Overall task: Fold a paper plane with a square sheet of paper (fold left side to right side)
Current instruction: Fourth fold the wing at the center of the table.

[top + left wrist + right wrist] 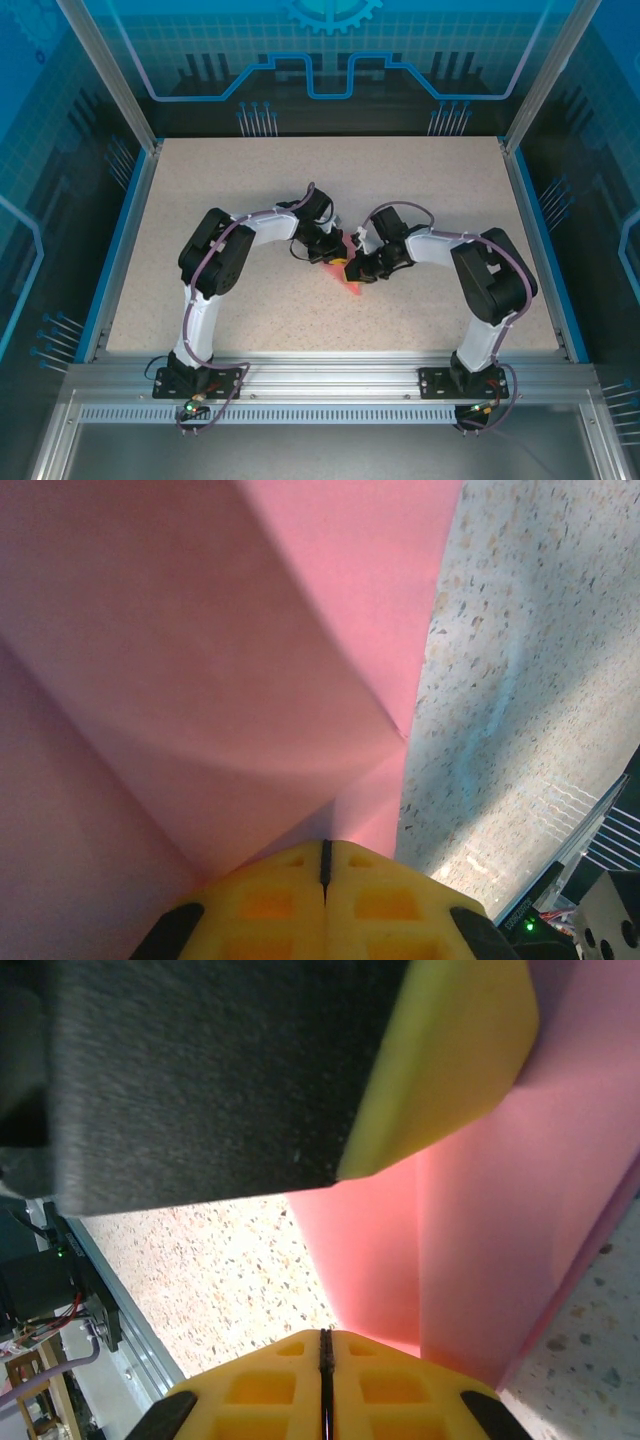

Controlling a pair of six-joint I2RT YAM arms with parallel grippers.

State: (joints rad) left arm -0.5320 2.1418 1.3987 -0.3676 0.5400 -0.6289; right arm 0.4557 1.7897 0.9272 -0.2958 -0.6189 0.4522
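Top view, position: the square sheet of paper (348, 276) is seen near the middle of the surface (250, 180), wedged between the two tools and partly covered by them.
Top view, heading: a narrow pink wedge is shown, its tip pointed toward the arm bases. Its long axis is judged to run far-to-near, leaning slightly right.
Top view, tools: the left tool (322, 248) is set at the sheet's far-left part and the right tool (358, 266) at its right side, the two close together.
Left wrist, tool: the yellow tips (325, 865) are clenched shut. A raised, curved flap of paper (250, 630) runs into them, but whether paper is nipped between them cannot be told.
Right wrist, tool: the tips (325, 1352) are likewise pressed together at the sheet's (470, 1230) near edge, with the left tool's pad (450, 1060) just beyond.
Step judged: a flap is being carried over and creased.
Doing it well: edges should be matched before the crease is pressed, one tool should be kept as an anchor, and the press should be drawn along the long axis so the thin paper is not dragged or torn.
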